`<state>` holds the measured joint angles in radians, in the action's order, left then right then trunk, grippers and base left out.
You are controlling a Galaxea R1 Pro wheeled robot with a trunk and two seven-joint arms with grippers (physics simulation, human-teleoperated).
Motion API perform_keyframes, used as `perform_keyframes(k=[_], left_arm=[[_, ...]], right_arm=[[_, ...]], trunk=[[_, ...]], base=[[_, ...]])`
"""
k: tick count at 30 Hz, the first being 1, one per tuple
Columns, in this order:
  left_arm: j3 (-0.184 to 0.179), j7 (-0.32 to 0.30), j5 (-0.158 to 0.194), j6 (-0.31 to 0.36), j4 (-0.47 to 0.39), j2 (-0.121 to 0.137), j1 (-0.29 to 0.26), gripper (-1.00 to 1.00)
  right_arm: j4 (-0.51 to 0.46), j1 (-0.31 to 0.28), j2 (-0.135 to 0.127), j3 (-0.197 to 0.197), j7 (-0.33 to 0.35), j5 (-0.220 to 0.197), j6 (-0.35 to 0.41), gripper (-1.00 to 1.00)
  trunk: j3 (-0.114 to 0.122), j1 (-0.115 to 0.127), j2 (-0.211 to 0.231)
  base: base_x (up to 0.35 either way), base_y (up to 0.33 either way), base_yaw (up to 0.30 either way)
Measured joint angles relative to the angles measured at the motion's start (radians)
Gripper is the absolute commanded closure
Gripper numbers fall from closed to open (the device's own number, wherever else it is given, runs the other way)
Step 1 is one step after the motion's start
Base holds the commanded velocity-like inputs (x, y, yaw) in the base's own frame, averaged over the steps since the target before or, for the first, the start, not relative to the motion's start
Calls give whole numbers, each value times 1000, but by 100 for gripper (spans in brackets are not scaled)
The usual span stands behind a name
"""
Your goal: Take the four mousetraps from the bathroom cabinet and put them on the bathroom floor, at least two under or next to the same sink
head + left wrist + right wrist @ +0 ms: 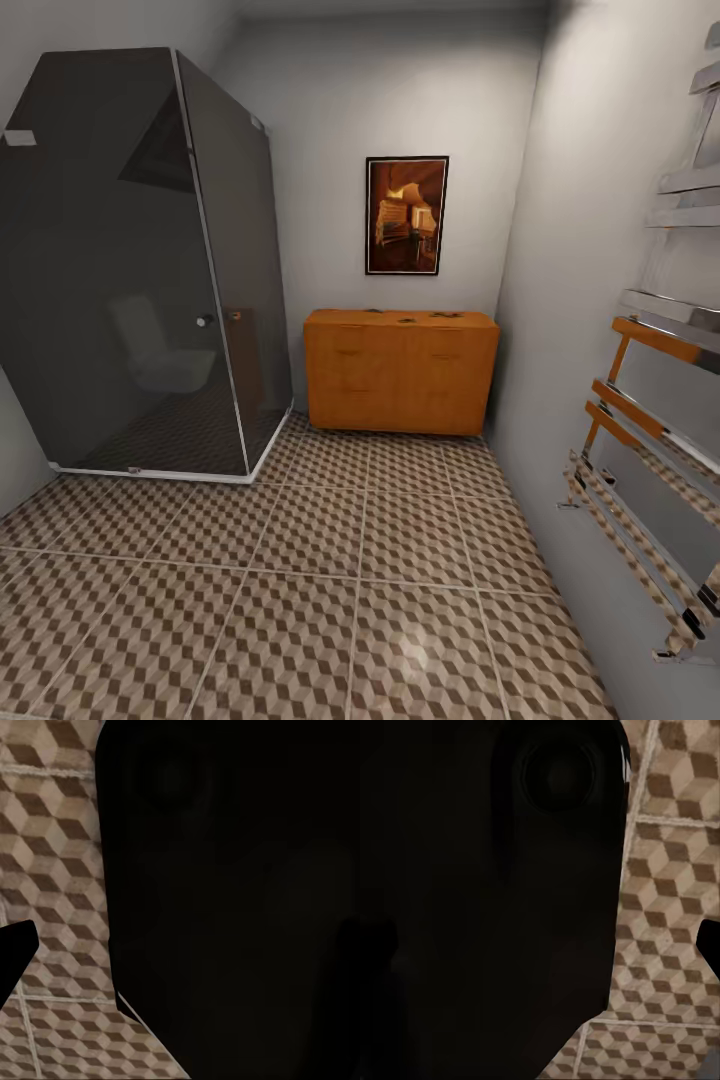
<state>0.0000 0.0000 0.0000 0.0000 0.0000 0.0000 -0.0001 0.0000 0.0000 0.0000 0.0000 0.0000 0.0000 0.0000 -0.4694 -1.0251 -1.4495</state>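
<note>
The orange-brown cabinet (pixel 400 385) stands against the far wall under a framed picture. On its top lie a few small flat mousetraps (pixel 407 319), too small to make out in detail. The cube-patterned bathroom floor (pixel 330 590) stretches from me to the cabinet. In the left wrist view my left gripper (pixel 180 952) hangs over the tiles beside my dark body, one black fingertip (pixel 15 956) at the frame edge, the jaws wide apart and empty. My right gripper (pixel 540 945) stands the same way, fingertip (pixel 711 945) at the edge. The bathroom sink is out of view.
A dark glass shower stall (pixel 140 270) fills the left corner, a pale toilet shape showing in its glass. A chrome towel rail (pixel 650 430) juts from the right wall. The tiled strip between them leads straight to the cabinet.
</note>
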Motion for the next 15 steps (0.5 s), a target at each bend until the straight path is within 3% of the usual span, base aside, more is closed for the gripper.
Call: perform_keyframes(k=[7,11,15], left_arm=[[1,-1,-1,-1,1,3,8,-100],[1,0,-1,-1,1,8,7,-100],[1,-1,-1,-1,1,10,7,-100]], right_arm=[[-6,-7,12,1,-2,1,6,-100],[-30,-16,33,4,-2,0,-11,-100],[-48,-17,34,3,-2,0,-31,-100]], trunk=[[0,0,0],[0,0,0],[0,0,0]], base=[[0,0,0],[0,0,0],[0,0,0]])
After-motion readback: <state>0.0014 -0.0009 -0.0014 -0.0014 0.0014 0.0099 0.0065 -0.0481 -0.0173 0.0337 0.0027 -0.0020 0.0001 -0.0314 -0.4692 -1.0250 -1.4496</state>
